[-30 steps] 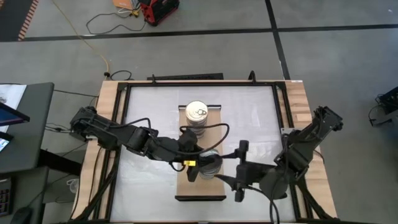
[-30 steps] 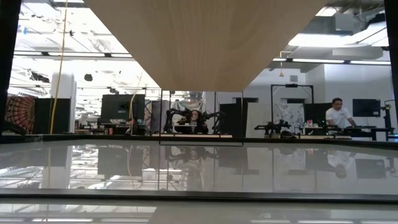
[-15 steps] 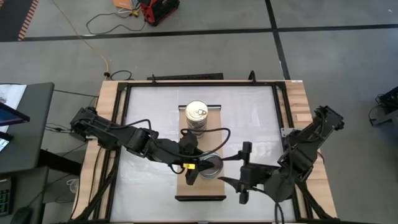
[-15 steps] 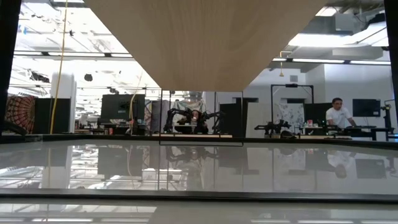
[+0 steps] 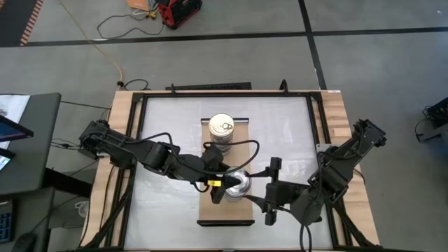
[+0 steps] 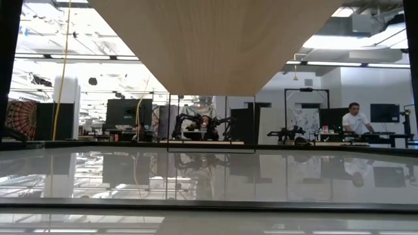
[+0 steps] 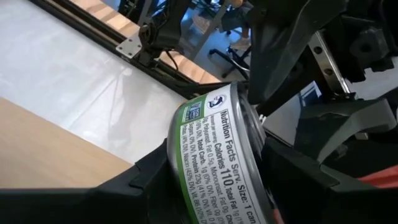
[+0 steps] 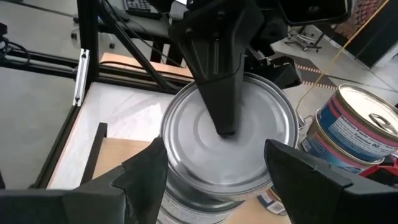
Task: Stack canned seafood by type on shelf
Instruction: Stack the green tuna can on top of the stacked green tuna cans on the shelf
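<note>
The shelf point(image 5: 224, 210), a light-wood board, lies mid-table. A stack of gold-lidded canned seafood point(image 5: 222, 127) stands on its far end. Nearer stands a stack of silver-lidded tins; the top tin point(image 5: 239, 183) has a green label point(image 7: 211, 162). My left gripper point(image 5: 218, 187) reaches in from the left with its jaws parted about that top tin. One finger point(image 8: 221, 81) lies over the lid point(image 8: 261, 124); the other is on the tin's underside. My right gripper point(image 5: 257, 196) stands open just right of the silver stack, level with it, touching nothing I can see. My left gripper has the top silver-lidded tin between its fingers, one across the lid point(image 8: 186, 130) from the table's left, the other by the bottom rim point(image 7: 173, 155). I cannot tell whether either finger touches it. The tin is tilted over the tin below.
Black frame rails point(image 5: 140, 140) run along the white tabletop's edges. The shelf's near end point(image 5: 225, 217) is bare. In the low view a wooden board point(image 6: 215, 46) fills the top, and a person point(image 6: 356, 119) sits far off in the room.
</note>
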{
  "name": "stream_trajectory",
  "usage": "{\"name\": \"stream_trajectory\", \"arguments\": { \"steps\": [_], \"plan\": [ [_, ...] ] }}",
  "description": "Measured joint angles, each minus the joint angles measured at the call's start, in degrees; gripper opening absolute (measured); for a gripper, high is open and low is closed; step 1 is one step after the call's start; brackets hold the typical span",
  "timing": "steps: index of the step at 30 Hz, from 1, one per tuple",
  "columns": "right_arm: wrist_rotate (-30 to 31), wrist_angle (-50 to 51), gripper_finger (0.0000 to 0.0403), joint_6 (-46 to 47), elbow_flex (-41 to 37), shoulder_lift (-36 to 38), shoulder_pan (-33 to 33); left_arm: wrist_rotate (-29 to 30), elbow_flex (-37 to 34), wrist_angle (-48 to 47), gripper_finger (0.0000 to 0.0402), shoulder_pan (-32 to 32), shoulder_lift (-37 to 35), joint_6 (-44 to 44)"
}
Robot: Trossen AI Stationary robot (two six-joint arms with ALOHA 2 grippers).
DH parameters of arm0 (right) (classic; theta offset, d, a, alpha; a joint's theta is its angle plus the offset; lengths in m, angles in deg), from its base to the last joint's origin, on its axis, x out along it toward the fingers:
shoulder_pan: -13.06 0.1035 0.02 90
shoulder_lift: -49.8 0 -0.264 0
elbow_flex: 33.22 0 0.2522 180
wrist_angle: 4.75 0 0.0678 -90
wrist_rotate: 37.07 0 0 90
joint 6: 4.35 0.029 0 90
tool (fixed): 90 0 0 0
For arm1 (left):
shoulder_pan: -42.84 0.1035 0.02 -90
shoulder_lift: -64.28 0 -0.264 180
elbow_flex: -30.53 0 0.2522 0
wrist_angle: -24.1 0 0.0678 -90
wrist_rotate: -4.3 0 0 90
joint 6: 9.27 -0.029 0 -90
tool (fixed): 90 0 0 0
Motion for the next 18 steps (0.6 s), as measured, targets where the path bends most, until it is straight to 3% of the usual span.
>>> {"name": "stream_trajectory", "arguments": {
  "steps": [18],
  "plan": [
    [-3.37,0.62,0.0302,1.95,0.0,0.0,-0.26,-1.92,-0.02,-0.02,0.0223,-0.02,-0.57,-3.74]
  ]
}}
